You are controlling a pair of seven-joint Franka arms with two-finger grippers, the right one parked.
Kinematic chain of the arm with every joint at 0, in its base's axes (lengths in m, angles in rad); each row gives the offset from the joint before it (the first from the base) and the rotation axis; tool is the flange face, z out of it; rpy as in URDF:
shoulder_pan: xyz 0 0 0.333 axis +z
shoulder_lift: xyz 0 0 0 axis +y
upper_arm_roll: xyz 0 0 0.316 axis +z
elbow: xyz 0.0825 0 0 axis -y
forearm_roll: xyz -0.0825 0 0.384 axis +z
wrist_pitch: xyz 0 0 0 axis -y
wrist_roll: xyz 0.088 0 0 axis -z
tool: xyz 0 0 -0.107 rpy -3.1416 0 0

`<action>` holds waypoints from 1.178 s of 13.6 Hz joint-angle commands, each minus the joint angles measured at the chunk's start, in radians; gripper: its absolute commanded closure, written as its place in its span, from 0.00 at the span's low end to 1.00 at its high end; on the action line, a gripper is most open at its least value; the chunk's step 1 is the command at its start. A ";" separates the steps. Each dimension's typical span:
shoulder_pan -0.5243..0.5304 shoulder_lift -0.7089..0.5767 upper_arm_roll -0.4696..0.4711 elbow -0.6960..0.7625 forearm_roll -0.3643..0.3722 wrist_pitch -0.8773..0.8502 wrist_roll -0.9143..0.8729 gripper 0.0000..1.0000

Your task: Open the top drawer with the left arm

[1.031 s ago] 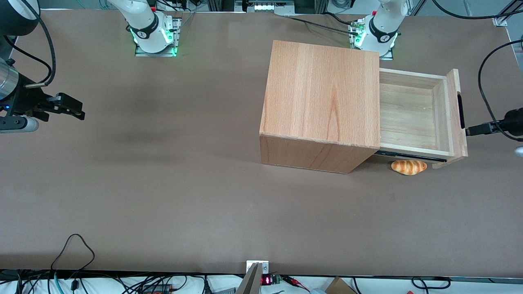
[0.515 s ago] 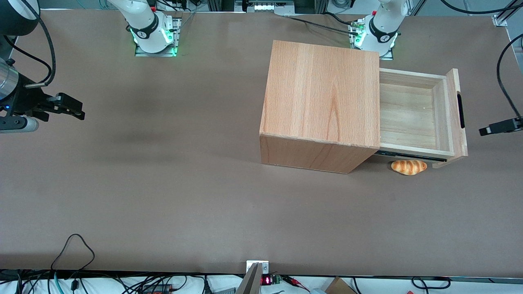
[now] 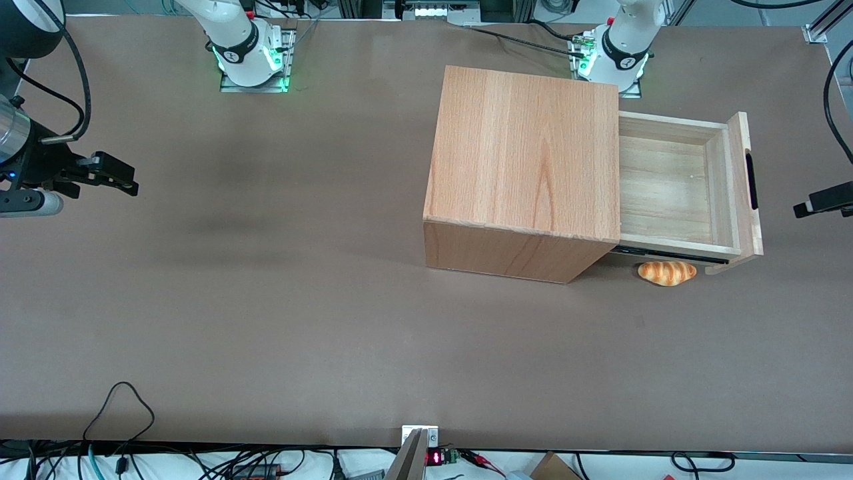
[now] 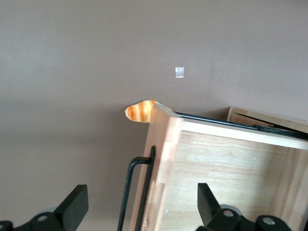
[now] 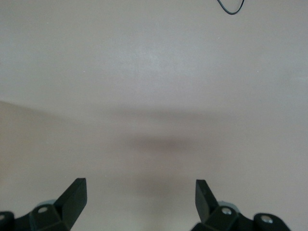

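The top drawer (image 3: pixel 723 180) stands pulled well out of the wooden cabinet (image 3: pixel 526 153), showing its bare pale-wood tray. Its front panel (image 3: pixel 746 133) bears a long black bar handle (image 3: pixel 752 181). My left gripper (image 3: pixel 810 203) is open and holds nothing. It hangs in front of the drawer's front panel, apart from it, toward the working arm's end of the table. In the left wrist view the gripper (image 4: pixel 142 204) looks down on the front panel (image 4: pixel 161 159) and the black handle (image 4: pixel 129 192), its fingers (image 4: pixel 77 202) spread wide on either side.
A small bread roll (image 3: pixel 666 273) lies on the table beside the cabinet, under the open drawer's nearer edge; it also shows in the left wrist view (image 4: pixel 139 111). The front panel's lower corner (image 3: pixel 723 268) pokes out beneath. Cables run along the table edges.
My left gripper has drawn back from the drawer's handle toward the working arm's end of the table. The drawer has stayed where it was.
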 commanded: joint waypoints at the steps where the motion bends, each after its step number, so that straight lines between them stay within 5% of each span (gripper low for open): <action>1: -0.110 -0.032 0.040 0.011 0.060 -0.015 -0.015 0.00; 8: -0.416 -0.132 0.280 -0.018 0.088 -0.020 -0.069 0.00; 16: -0.394 -0.274 0.240 -0.146 0.090 -0.012 -0.074 0.00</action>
